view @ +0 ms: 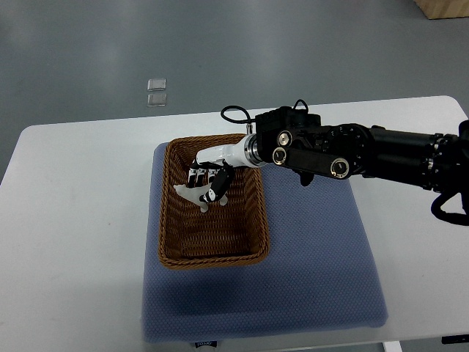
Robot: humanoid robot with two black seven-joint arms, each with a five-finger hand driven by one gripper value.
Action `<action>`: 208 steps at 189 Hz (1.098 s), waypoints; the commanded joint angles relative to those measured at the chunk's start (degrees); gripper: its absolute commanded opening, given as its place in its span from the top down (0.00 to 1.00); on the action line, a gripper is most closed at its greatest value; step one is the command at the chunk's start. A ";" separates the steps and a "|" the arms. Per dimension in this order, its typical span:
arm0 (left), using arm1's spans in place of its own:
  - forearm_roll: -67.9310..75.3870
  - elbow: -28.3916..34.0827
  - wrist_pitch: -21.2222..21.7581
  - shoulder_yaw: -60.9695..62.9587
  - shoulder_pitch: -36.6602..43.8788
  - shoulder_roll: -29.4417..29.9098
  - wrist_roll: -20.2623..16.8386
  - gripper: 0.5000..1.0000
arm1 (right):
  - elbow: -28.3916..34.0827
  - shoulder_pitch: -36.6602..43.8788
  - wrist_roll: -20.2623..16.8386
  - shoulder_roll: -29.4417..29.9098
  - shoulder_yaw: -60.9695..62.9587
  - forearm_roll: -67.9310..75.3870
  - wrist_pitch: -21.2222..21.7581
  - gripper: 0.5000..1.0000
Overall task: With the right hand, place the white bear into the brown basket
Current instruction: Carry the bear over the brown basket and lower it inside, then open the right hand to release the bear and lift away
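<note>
The right hand [211, 174] reaches over the brown basket [253, 213], its fingers curled down around the white bear [199, 193], which hangs just below them above the basket's upper half. The basket sits on a blue mat [315, 257] covering the white table [66, 242].

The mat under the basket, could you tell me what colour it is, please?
The mat is blue with a fine dotted texture, seen in the top view.

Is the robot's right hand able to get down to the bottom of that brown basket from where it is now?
Probably yes. The right hand hangs over the open brown basket, fingers closed on the white bear. The basket has no lid, and nothing else shows inside it below the hand.
</note>
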 commanded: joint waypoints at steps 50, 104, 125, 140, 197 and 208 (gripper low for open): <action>0.02 0.03 0.00 0.00 0.00 0.00 0.00 0.00 | -0.91 -1.63 0.06 0.05 0.00 -0.01 -2.01 0.91; 0.02 0.03 0.00 0.00 0.00 0.00 0.00 0.00 | -0.82 -1.19 0.06 -0.04 0.61 0.43 -1.39 0.23; 0.02 0.03 0.00 0.00 0.00 0.00 0.00 0.00 | -0.82 0.30 0.06 -1.53 0.87 0.95 -1.22 0.21; 0.02 0.03 0.00 0.00 0.00 0.00 0.00 0.00 | -0.73 1.79 0.15 -3.47 1.23 1.22 -1.30 0.21; 0.02 0.03 0.00 0.00 0.00 0.00 0.00 0.00 | -0.64 -1.19 0.59 -12.61 22.23 1.57 -1.74 0.21; 0.02 0.03 0.00 0.00 0.00 0.00 0.00 0.00 | -0.73 -4.71 0.68 -13.58 29.00 2.36 -2.36 0.21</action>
